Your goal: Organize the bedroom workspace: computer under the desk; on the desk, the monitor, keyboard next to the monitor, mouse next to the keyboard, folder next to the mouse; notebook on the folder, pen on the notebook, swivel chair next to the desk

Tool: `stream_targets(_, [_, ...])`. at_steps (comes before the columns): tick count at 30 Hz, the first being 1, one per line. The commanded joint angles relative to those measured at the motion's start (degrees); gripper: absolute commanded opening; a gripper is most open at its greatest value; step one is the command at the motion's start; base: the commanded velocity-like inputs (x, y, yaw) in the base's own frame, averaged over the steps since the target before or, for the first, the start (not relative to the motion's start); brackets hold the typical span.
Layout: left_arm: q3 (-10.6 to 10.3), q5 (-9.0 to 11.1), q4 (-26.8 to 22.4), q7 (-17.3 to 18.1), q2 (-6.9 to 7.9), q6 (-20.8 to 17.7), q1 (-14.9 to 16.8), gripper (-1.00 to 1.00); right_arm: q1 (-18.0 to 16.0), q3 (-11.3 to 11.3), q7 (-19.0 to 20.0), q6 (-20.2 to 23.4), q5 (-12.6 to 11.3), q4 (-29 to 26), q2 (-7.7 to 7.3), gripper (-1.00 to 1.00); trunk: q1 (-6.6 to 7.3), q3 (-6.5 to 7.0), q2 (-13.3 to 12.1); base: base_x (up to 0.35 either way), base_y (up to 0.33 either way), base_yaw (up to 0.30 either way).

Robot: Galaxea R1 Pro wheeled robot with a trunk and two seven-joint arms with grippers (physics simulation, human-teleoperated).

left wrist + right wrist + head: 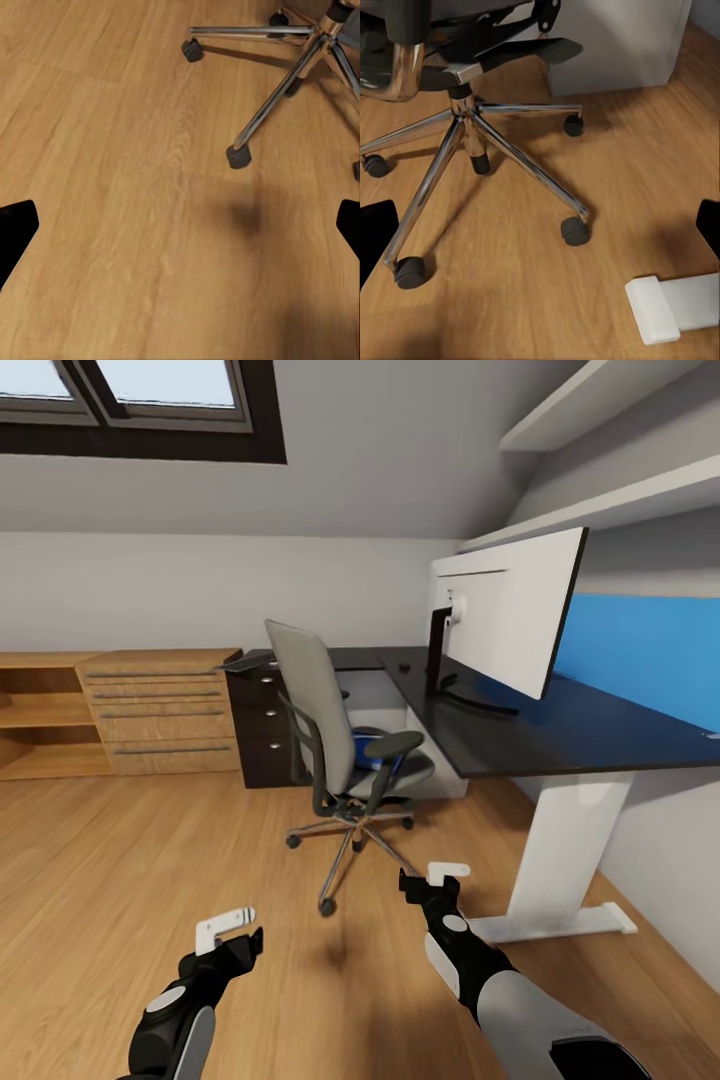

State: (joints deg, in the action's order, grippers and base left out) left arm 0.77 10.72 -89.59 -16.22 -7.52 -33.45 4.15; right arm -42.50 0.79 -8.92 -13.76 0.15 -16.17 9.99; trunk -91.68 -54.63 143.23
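now | one swivel chair [340,745] | one monitor [505,610] on desk [590,730] | two tools, left tool [228,930] and right tool [440,880], spread, empty

- We are seeing a grey swivel chair [318,710] on a chrome base, with something blue on its seat.
- We are facing a black desk [560,730] on white legs, at two o'clock.
- We are noting a white-backed monitor [510,610], a blue wall panel [650,650] and a honey-brown wood floor [120,860].

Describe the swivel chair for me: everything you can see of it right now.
The swivel chair stands upright on the wood floor, beside the dark desk, its seat toward the desk. It has a tall grey backrest, dark armrests and seat, and a chrome five-star base on black castors, seen close in both wrist views. Something blue, probably the folder, lies on its seat. Nothing grips it.
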Motion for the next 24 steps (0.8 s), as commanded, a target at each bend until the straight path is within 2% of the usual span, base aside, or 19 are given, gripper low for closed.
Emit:
stream_targets(1, [0.01,0.61,-0.06,-0.41,0.16,-0.24,0.03,1.0,-0.04,0.09,-0.24,-0.16,-0.01,0.03,0.01,1.0,-0.02,-0.06,0.02,0.282,0.0,0.0])
stream_targets(24, [0.02,0.61,-0.05,-0.39,0.57,-0.3,0.01,1.0,-0.04,0.01,-0.3,-0.28,0.1,-0.09,0.01,1.0,-0.02,-0.06,0.02,0.29,0.0,0.0])
